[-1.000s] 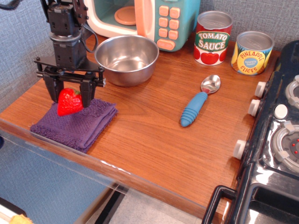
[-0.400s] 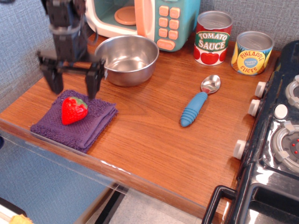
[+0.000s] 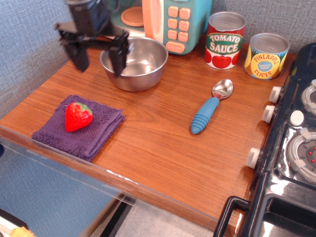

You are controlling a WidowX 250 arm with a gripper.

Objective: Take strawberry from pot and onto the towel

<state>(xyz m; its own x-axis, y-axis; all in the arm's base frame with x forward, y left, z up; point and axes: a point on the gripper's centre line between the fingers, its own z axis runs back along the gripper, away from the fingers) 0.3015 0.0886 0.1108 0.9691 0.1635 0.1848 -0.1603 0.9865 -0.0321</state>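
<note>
The red strawberry (image 3: 78,116) with its green cap lies on the purple towel (image 3: 81,130) at the table's front left. The silver pot (image 3: 137,62) stands behind it, and its inside looks empty. My gripper (image 3: 98,59) is open and empty, its two black fingers spread wide. It hangs well above the table, just left of the pot and up and behind the towel. The right finger overlaps the pot's left rim in this view.
A toy microwave (image 3: 163,19) stands at the back. A tomato sauce can (image 3: 224,39) and a pineapple slices can (image 3: 266,55) stand at the back right. A blue-handled spoon (image 3: 210,108) lies mid-table. A toy stove (image 3: 291,148) borders the right side.
My gripper let go of the strawberry, which now rests on the towel. The gripper opened, rose and moved back and to the right, toward the pot.
</note>
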